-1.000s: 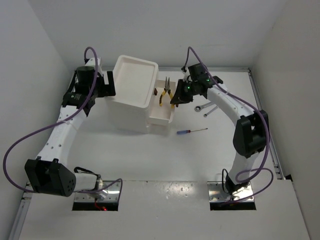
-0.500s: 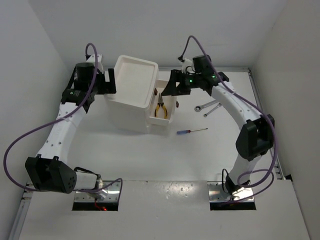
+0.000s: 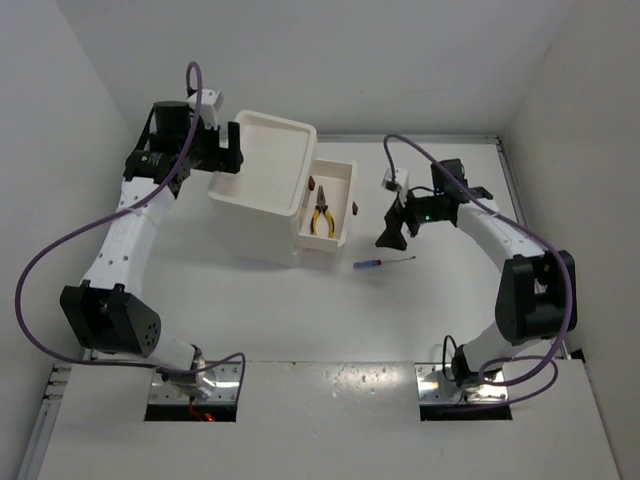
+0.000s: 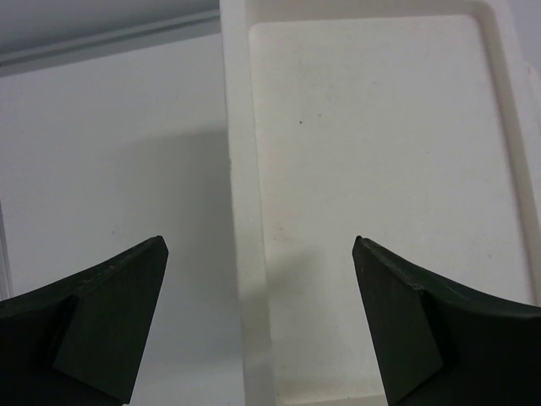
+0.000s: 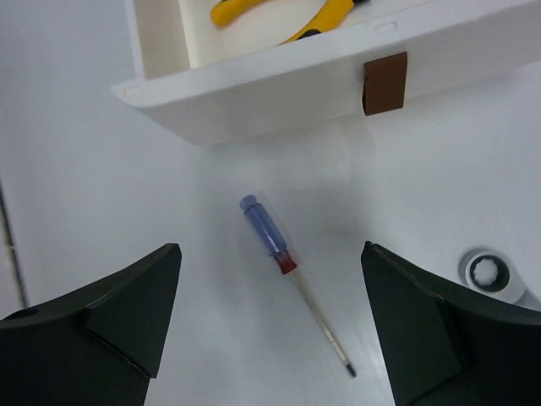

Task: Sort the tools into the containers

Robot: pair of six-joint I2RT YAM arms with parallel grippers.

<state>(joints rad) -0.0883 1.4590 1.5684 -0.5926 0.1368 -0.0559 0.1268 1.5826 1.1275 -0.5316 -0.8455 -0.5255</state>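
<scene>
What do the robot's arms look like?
The left arm and right arm have white links with chunky black joints. A purple cable loops along each. The left end effector and right end effector each have two dark wedge-shaped fingers. A tiny green light glows on the right arm.

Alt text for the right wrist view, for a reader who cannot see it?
A blue-red-handled screwdriver lies on the white table, seen between the fingers of the open right pincer. Beyond it, the open white drawer holds the yellow-handled pliers; a silver wrench peeks in at the right edge.
</scene>
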